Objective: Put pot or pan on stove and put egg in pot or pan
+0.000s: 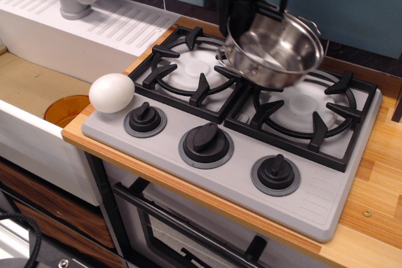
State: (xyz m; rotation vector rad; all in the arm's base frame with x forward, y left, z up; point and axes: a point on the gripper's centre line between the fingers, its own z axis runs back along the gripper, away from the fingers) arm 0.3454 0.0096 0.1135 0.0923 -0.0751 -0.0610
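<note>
Gripper (233, 24) clamps tilted steel pot (274, 49) by rim, above stove (326, 186) | egg (111, 93) at stove's left corner | risk: one-sided hold, pot may swing/slip, bad landing.

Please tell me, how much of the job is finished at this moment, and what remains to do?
Nothing is finished yet. In hand: the claw holds the steel pot by its rim, tilted in the air above the stove, between its two burners. Left to do: set the pot on a grate, then put the white egg, which lies on the stove's front left corner, inside it.
</note>
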